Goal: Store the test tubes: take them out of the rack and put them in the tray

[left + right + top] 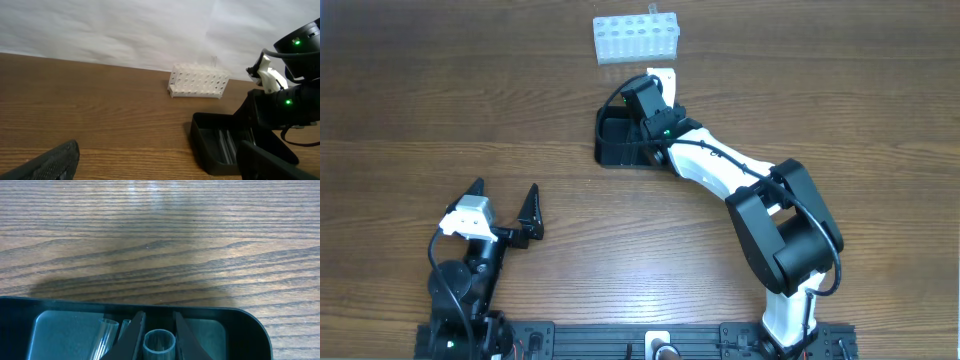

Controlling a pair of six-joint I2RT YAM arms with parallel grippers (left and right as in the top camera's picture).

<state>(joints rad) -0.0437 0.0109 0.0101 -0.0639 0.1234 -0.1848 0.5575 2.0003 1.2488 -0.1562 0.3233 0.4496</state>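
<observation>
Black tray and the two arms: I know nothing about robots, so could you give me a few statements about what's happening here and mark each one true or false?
1. The right arm's fingers grip a clear test tube over the black tray. True.
2. The black tray has nothing in it. False: another tube lies inside it.
3. The left arm's fingers are shut on a tube. False: they are open and hold nothing.
4. The white rack stands on the table, apart from the black tray. True.
</observation>
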